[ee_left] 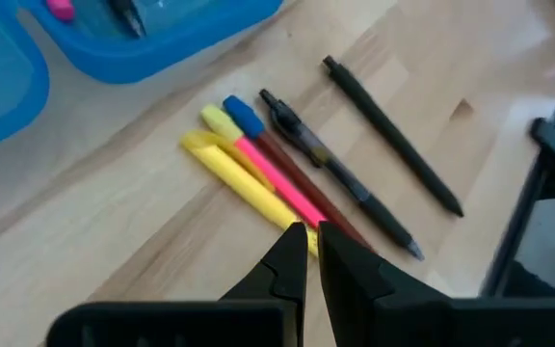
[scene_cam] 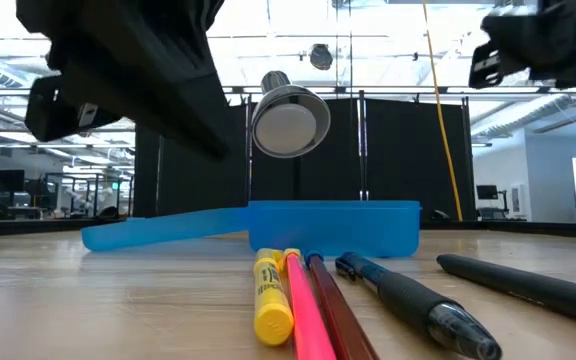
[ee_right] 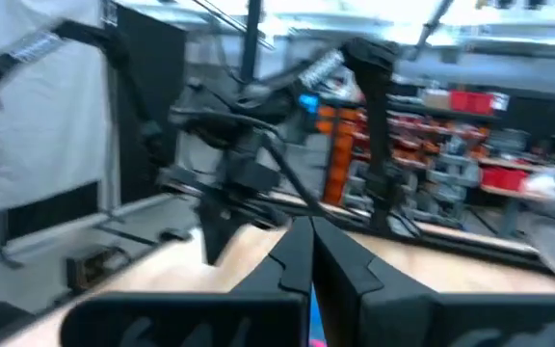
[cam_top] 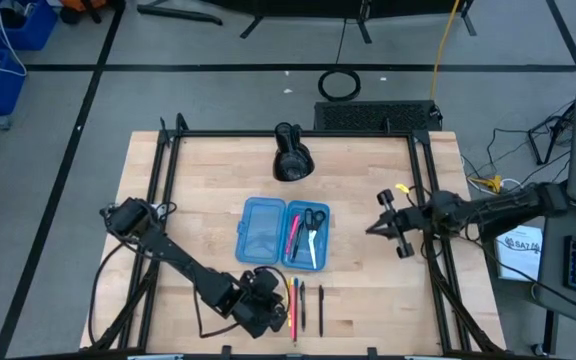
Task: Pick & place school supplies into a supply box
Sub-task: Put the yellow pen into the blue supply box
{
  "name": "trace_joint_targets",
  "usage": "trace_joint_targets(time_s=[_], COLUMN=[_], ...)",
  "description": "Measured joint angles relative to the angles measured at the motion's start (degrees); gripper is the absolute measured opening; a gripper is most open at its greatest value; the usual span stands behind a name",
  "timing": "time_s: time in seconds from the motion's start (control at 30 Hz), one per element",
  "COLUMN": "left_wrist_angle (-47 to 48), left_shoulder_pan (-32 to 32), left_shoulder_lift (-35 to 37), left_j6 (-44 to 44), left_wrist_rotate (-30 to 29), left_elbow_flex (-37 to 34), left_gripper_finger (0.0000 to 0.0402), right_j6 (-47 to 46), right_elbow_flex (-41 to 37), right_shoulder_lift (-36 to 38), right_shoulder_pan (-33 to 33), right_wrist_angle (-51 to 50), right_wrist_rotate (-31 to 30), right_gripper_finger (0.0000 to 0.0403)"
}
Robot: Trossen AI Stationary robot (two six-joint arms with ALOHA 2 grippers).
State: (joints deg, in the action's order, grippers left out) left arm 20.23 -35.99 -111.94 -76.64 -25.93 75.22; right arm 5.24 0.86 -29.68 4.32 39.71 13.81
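The blue supply box (cam_top: 268,232) lies open in the middle of the table; a pink pen (cam_top: 293,238) and scissors (cam_top: 313,228) lie in its right half. Near the front edge several school supplies lie side by side on the wood: a yellow highlighter (ee_left: 244,183), a pink pen (ee_left: 277,178), a brown pencil (ee_left: 306,188) and two black pens (ee_left: 340,173) (ee_left: 393,135). My left gripper (ee_left: 311,236) is shut and stands over the near ends of the yellow and pink ones. My right gripper (cam_top: 380,226) is shut, raised at the table's right side, and holds nothing. My left gripper slants down from the table's near left, its shut fingertips (ee_left: 295,236) over the near ends of the yellow highlighter and the pink pen. The fingers do not touch those ends. All the pens lie flat on the table.
A bulky black lamp-like object (cam_top: 291,155) stands at the far middle, behind the box. Black frame rails (cam_top: 163,170) run along the table's left and right sides. Bare wood lies left of the box (cam_top: 198,220) and between the box and my right gripper.
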Motion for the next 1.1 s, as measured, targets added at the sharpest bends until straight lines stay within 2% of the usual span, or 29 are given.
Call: trace_joint_targets(time_s=[0.13,0.23,0.37,0.47,0.57,0.63,0.73,0.87,0.97,1.1], left_wrist_angle=[-0.7,-1.1,-0.8,-0.6,1.0,3.9,14.0,27.0,35.5,41.2], left_shoulder_pan=[1.5,2.1,2.3,2.3,1.2,0.6,0.7,3.2,5.0,7.0], left_shoulder_lift=[0.0,0.0,0.0,0.0,-0.1,-0.4,-2.9,-9.9,-16.3,-20.8], left_j6=[4.7,8.7,9.1,8.3,7.2,5.3,0.1,-6.9,-8.2,-7.2], left_wrist_rotate=[-0.9,-1.8,-0.8,0.9,1.3,1.6,4.1,14.1,18.8,19.8], left_elbow_flex=[0.0,0.0,0.0,0.3,2.7,6.2,13.6,26.5,36.3,44.5], left_gripper_finger=[0.0033,0.0033,0.0028,0.0007,0.0005,0.0004,0.0003,0.0002,0.0002,0.0005], right_j6=[-1.1,-0.6,-3.6,-5.4,-4.7,-3.0,-0.1,1.2,2.1,3.1], right_elbow_flex=[0.0,0.0,0.0,0.0,0.0,0.0,0.0,0.0,0.0,0.0], right_shoulder_lift=[0.0,0.0,0.0,0.0,0.0,0.0,0.0,0.0,0.0,0.0], right_shoulder_pan=[-7.9,-10.8,-11.0,-10.8,-9.8,-9.1,-8.5,-8.5,-8.5,-8.6], right_wrist_angle=[-5.3,-9.7,-10.9,-11.3,-12.1,-12.2,-12.1,-11.3,-11.3,-11.1], right_wrist_rotate=[8.5,14.9,13.7,13.3,13.3,13.3,13.3,13.3,13.0,12.9], right_gripper_finger=[0.0,0.0,0.0,0.0,0.0,0.0,0.0,0.0,0.0,0.0])
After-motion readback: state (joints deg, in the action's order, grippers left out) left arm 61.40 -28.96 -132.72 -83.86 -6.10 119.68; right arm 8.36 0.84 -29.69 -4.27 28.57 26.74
